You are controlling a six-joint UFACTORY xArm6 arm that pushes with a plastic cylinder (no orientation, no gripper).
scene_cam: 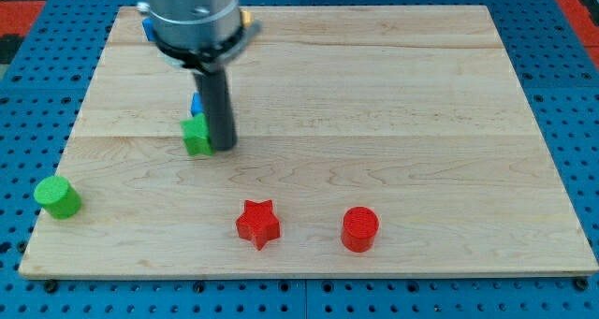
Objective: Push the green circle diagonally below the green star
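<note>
Nearest the view's bottom edge, on the pale wooden board [393,94], sit two red blocks side by side but apart: a red star [258,224] and, to its right, a red circle [359,229]. Further left, and slightly higher in the view, the green circle [57,196] rests close to the board's left edge, well apart from every other block. Moving up toward mid-board, the green star [197,136] lies left of centre; its outline is partly covered by the rod, so the shape reads only roughly. My tip [223,148] is down at the board surface, touching or just beside the green star's right side. The rod stands upright, rising straight into the wide grey cylindrical arm body [192,15] at the view's top. No gripper exists on this rig; the rod holds nothing. Just behind the green star, a blue block [196,103] peeks out beside the rod, shape unclear. Farthest back, another blue block [148,27] and a sliver of yellow block [247,20] show at either side of the arm body, mostly hidden.
</note>
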